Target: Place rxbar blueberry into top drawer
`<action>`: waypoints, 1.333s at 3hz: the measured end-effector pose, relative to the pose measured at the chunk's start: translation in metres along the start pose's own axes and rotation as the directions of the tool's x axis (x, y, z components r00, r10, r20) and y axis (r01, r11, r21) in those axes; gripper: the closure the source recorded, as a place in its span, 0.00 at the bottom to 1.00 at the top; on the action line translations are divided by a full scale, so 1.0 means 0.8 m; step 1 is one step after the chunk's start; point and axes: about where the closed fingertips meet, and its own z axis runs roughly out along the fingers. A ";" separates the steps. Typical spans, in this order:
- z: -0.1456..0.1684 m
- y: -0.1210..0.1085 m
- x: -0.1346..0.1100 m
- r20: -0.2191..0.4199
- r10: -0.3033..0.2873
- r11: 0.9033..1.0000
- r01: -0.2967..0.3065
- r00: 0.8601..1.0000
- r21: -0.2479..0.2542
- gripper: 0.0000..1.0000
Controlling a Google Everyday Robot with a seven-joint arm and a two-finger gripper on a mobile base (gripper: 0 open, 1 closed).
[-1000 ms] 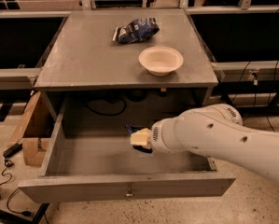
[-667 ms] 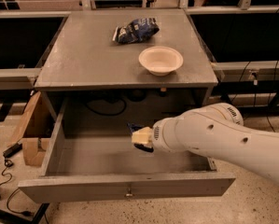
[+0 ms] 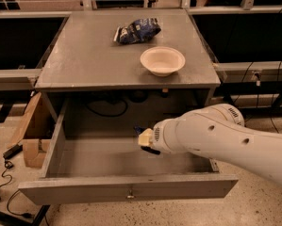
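The top drawer (image 3: 126, 188) is pulled wide open below the grey tabletop, with a small metal knob (image 3: 129, 196) on its plain front. My gripper (image 3: 144, 138) is inside the drawer space, above its floor right of centre, at the end of the thick white arm (image 3: 216, 138) that reaches in from the right. A small dark navy sliver (image 3: 138, 129) sticks out at the gripper's tip; it looks like the rxbar blueberry being released there. Most of the bar is hidden by the gripper.
On the tabletop (image 3: 84, 60) lie a puffy blue-and-white snack bag (image 3: 136, 30) and a pale bowl (image 3: 162, 60). Black cables (image 3: 107, 111) hang at the drawer's back. A cardboard box (image 3: 33, 135) and loose cords sit on the floor to the left.
The gripper has shifted very slightly to the right inside the drawer. Nothing else has moved.
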 end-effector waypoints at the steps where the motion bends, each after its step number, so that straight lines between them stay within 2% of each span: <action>1: 0.000 0.000 0.000 0.000 0.000 1.000 0.000 1.000 0.000 0.11; 2: 0.000 0.000 0.000 0.000 0.000 1.000 0.000 1.000 0.000 0.00; 3: 0.000 0.000 0.000 0.000 0.000 1.000 0.000 1.000 0.000 0.00; 4: -0.022 0.010 -0.012 -0.008 -0.029 1.000 0.030 1.000 0.011 0.00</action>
